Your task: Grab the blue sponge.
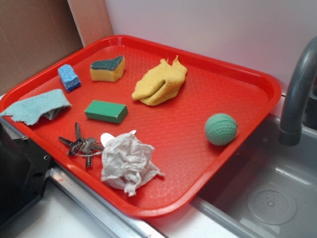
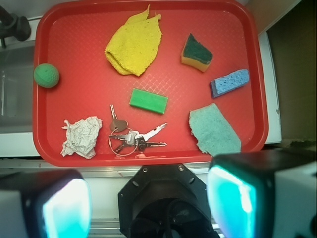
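scanning your wrist view left to right across the red tray [image 2: 148,156]: a green dimpled ball [image 2: 46,75] at the left edge, a crumpled white paper [image 2: 81,137] near the front rim, a folded yellow cloth [image 2: 134,44] toward the back, a green block [image 2: 148,100] in the middle with a bunch of keys [image 2: 132,136] just in front of it, then a yellow sponge with a dark-green scouring layer [image 2: 196,53], the blue sponge [image 2: 230,82], and a pale-blue cloth [image 2: 214,130] in front of that.

your gripper [image 2: 148,201] hangs high over the tray's front rim, jaws spread wide, the two fingers [image 2: 64,208] framing the bottom of the view with nothing between them.

the blue sponge lies ahead and to the right of the fingers, nearer the right finger, apart from its neighbours. its long axis runs roughly left-right in your wrist view, the right end tipped away, so you'd likely need to rotate the wrist to close across the narrow side.
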